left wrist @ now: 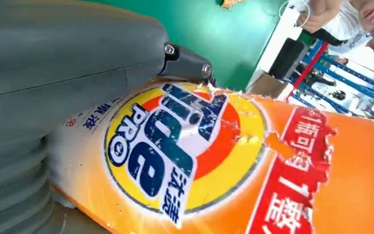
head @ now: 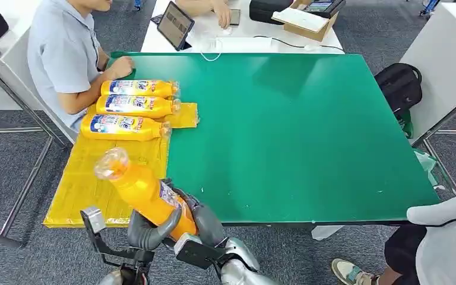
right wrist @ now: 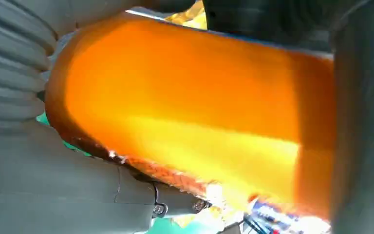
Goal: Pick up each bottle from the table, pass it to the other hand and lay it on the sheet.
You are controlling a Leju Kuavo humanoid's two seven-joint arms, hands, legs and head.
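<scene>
At the desk's (head: 309, 136) left edge three bottles (head: 132, 106) lie side by side on the yellow sheet (head: 101, 178), and by the near left corner the left hand (head: 151, 228) clasps a fourth orange bottle (head: 139, 190), tilted, cap toward the sheet.

Tilted orange bottle (head: 142, 193) above yellow sheet (head: 86, 190)

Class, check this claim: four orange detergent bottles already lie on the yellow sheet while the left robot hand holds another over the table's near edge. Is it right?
Not quite. The head view shows three orange detergent bottles on the yellow sheet, not four. The rest stands: the left hand holds another bottle at the near edge.
</scene>
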